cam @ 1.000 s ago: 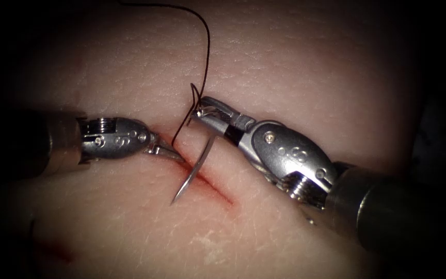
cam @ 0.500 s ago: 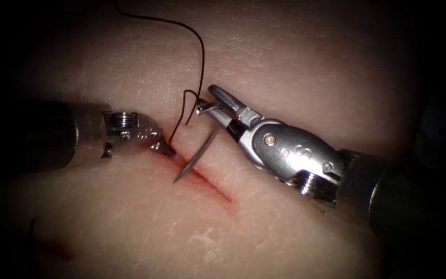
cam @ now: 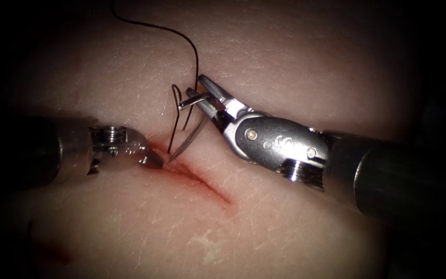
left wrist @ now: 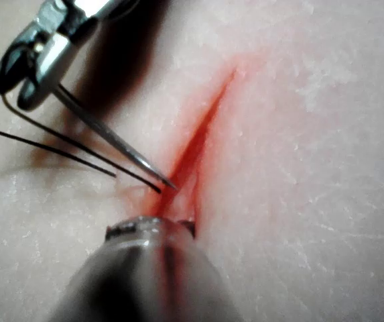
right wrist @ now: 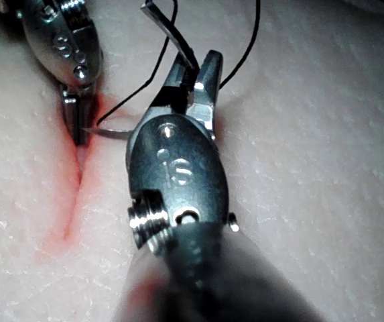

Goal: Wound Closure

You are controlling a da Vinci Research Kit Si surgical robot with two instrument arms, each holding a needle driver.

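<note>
The right tool (cam: 205,95) comes in from the right and is shut on the curved needle (cam: 194,132) near its tail end. The needle's body is out of the tissue, and its tip rests at the upper left end of the cut (cam: 202,181). The left tool (cam: 156,161) is shut, its tip pressed on the cut's left lip right beside the needle tip. Dark thread (cam: 194,57) runs down from above, loops by the needle's tail and drops to the cut. In the left wrist view the needle (left wrist: 111,137) points at the cut (left wrist: 205,127). In the right wrist view the right tool (right wrist: 192,74) grips the needle.
Red fluid lines the cut and stains the tissue (cam: 285,57) at the lower left (cam: 52,253). The right tool's thick shaft (cam: 388,175) lies over the tissue right of the cut. The left tool's shaft (cam: 37,150) lies on the left side.
The right tool has moved up and left and rolled, swinging the needle tip from over the cut's middle to its upper left end. The left tool drew back leftwards.
</note>
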